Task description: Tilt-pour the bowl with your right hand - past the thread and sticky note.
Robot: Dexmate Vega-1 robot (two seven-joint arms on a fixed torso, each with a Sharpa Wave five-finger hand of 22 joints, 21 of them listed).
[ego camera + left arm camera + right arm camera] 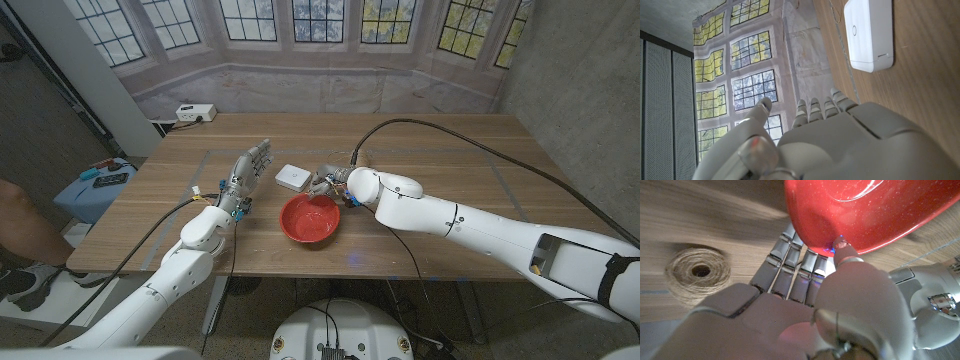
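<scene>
In the head view, the red bowl (311, 218) sits at the frame's centre on the wooden table (460, 160), close to the near edge, and it looks tipped, its rim higher on the right. The right hand (327, 184) comes in from the lower right and meets the bowl's upper right rim. A white box (292, 177) lies just up and left of the bowl, apart from it. The left hand (246, 176) stands to the left of the bowl, fingers spread and pointing up the frame, holding nothing. Bare wood stretches across the table's upper half and to the right of the right arm; a white device (196, 113) sits at the far left corner. In the left wrist view, the left hand (825, 145) fills the lower frame, fingers together and empty, with the white box (870, 32) in the upper right on bare wood. In the right wrist view, the right hand (805, 300) grips the bowl (865, 210) at its rim, thumb on one face and fingers (785, 265) on the other. A spool of thread (699, 273) lies at the left of the frame, apart from the fingers, with open wood around it.
</scene>
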